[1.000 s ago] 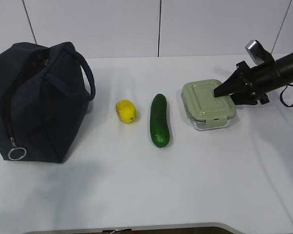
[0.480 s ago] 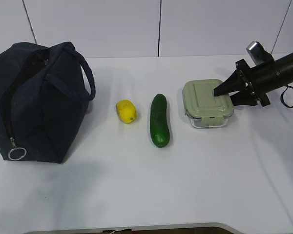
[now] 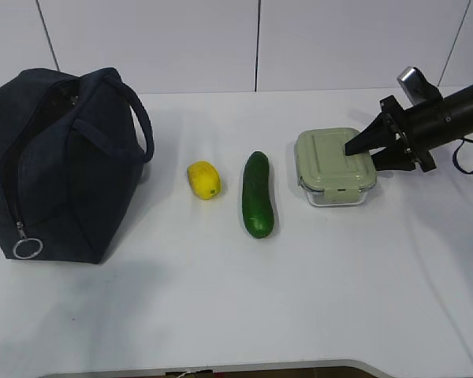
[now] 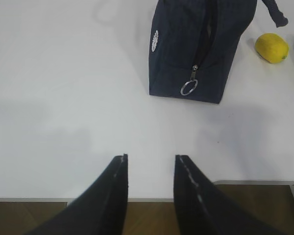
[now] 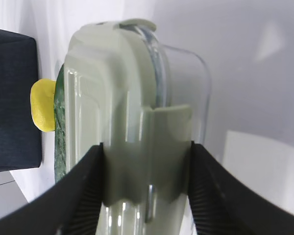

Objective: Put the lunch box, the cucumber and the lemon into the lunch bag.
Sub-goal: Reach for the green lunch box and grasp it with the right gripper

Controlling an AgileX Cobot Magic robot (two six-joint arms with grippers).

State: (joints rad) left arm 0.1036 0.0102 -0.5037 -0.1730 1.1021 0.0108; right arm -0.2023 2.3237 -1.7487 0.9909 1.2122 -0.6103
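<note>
Near the worktop's front edge the left hand (image 4: 151, 188) hung released. Toward the right edge the right hand (image 3: 361, 150) had its part-open fingers around one clip of the lunch box (image 3: 333, 167); such a narrow hold would risk tilting or slipping before the bag (image 3: 59, 161) at the left.

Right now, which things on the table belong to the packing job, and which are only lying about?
For the job:
lunch box, its clip between the right gripper's part-open fingers
cucumber
lemon
lunch bag

Lying about:
nothing; only the bare white table
</note>
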